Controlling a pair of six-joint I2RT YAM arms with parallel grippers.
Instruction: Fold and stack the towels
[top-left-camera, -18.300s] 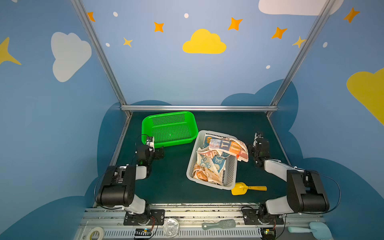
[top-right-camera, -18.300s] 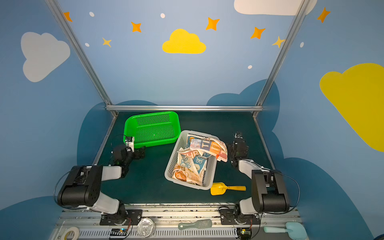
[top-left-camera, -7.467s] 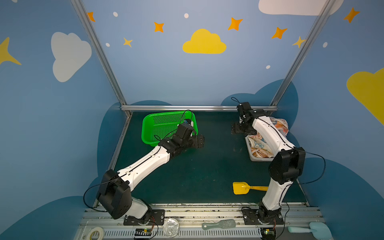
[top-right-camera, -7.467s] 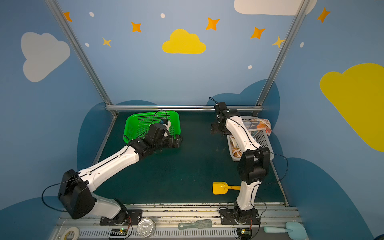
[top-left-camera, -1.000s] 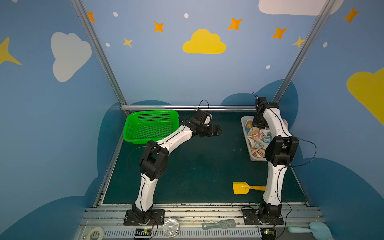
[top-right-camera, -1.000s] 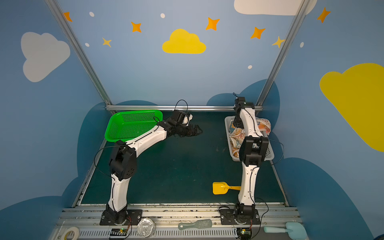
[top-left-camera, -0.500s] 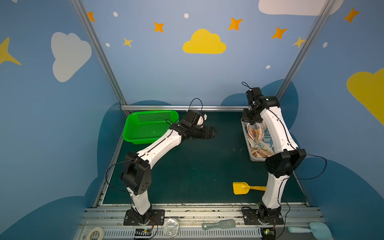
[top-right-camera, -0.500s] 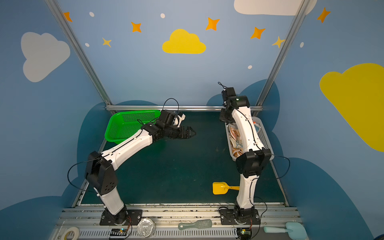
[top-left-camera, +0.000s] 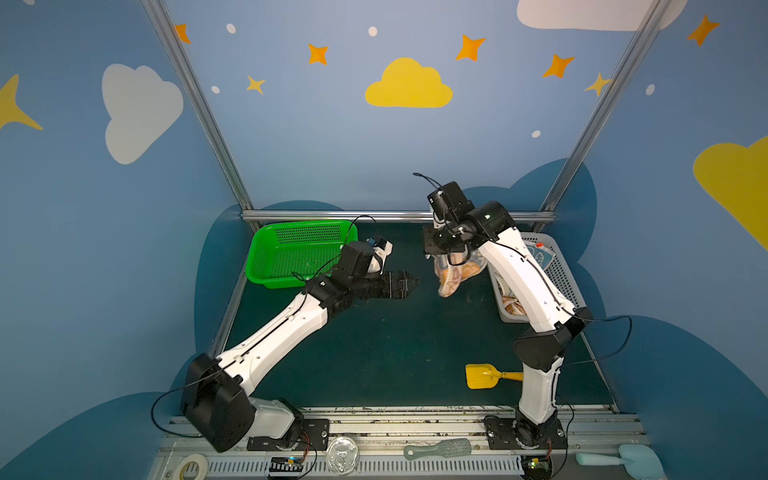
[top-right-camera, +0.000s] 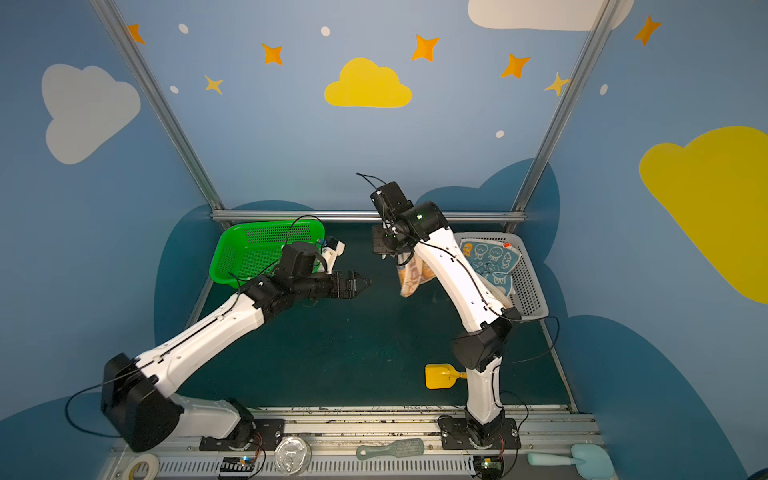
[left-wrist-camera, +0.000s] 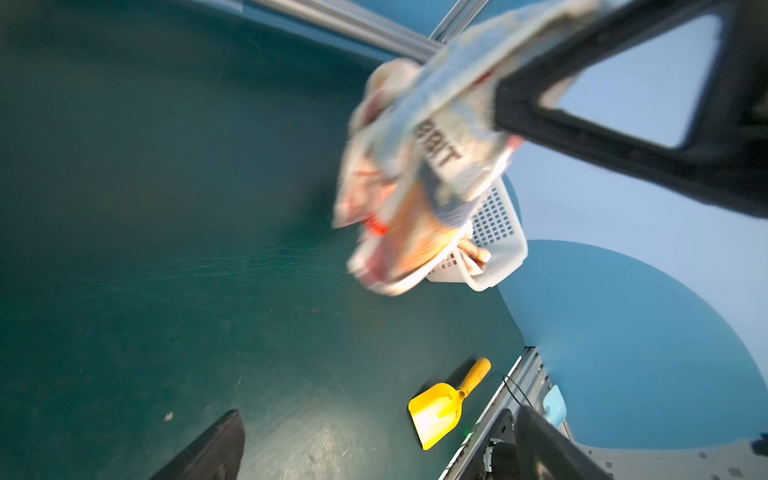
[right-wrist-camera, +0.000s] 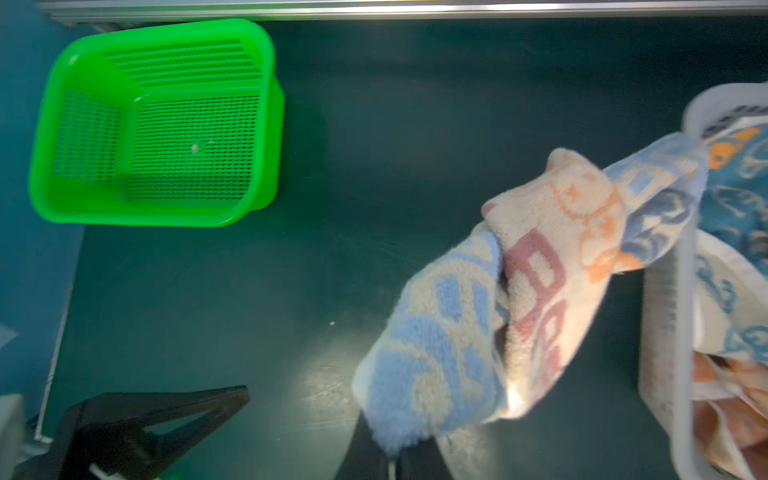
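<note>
- Top views, both, showed the right gripper (top-left-camera: 449, 255) pressed together on the upper end of a bunched towel (top-left-camera: 454, 272). The towel hung free below its jaws, and its lower end appeared clear of the mat (top-left-camera: 374, 345).
- Left gripper (top-left-camera: 412, 282) was held level with its jaws spread wide and nothing between them. Its tips pointed straight at the lower part of the hanging towel, near it but apart.
- Long axis of the towel ran top to bottom, crosswise to the left gripper's line of reach. The left arm was the nearer free arm. In my judgement, the coming move turns on closing that short gap squarely onto a lower edge or corner.
- Left wrist view placed the towel directly ahead, blurred, with dark lettering legible. Part of the right gripper overlapped it in the picture.
- Right wrist view showed cream folds with blue, orange and red print. Whether one cloth or two were pinched could not be told.
- Remaining towels (top-right-camera: 492, 259) lay heaped in the white basket (top-left-camera: 559, 270), to the right of the right gripper on the far side of its arm.
- Mat beneath both grippers was flat, bare and lightly scuffed, and I judged it ample for spreading a cloth.
- Green basket (top-left-camera: 299, 226) sat behind the left gripper, beside its wrist, with nothing seen inside.
- Yellow scoop (top-left-camera: 482, 376) lay well apart from both grippers, back toward the right arm's base.
</note>
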